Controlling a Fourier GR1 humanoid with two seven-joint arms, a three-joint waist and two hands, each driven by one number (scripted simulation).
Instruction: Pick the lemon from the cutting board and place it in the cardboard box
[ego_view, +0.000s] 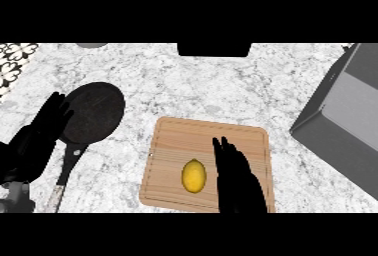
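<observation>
Marbled counter (221, 85) is carrying the cutting board (210, 165); right hand (238, 180) is hovering, fingers (221, 150) straight and released, lemon (193, 175) lying just left of them (ungrasped, likely pre-grasp alignment).

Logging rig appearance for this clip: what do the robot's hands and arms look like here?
Both hands are plain matte black, with long slim fingers and no visible markings or cables. The right hand shows as a dark silhouette over the cutting board. The left hand is equally black; below it, a grey metallic forearm section shows at the lower left edge.
</observation>
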